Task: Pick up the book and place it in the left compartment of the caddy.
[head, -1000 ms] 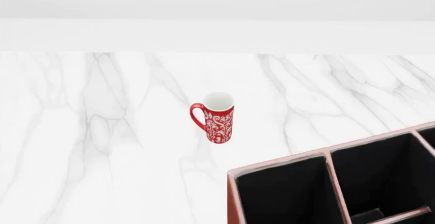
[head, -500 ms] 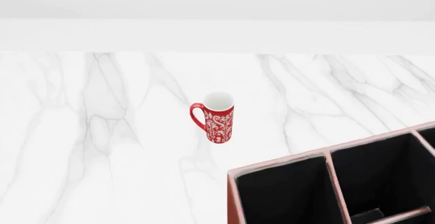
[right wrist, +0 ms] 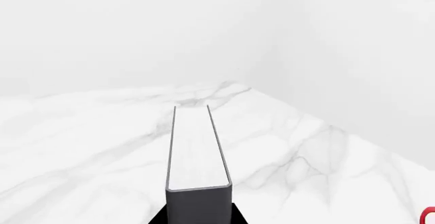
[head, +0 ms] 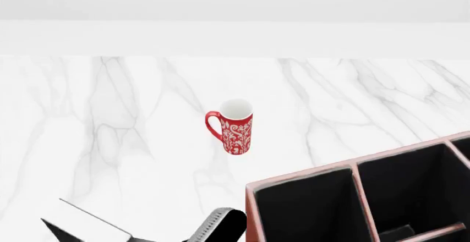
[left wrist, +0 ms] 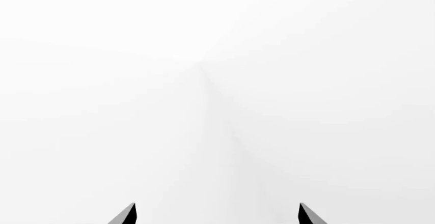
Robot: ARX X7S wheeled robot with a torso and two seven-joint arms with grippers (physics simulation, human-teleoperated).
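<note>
Simulated home or kitchen setting: white marble-veined bench [head: 110, 143] against plain white walls, bearing a red patterned mug [head: 233, 126].

left gripper [left wrist: 216, 215]: only two dark fingertips [left wrist: 126, 215] are seen, set well apart with nothing between them | surroundings: plain white surfaces [left wrist: 102, 107] are shown, meeting along a faint seam [left wrist: 221, 117] | objects: nothing else can be made out in this view

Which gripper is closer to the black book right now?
Right. The right gripper has the book clamped in it; the left gripper, open, faces only blank white, with no book in its view.
</note>
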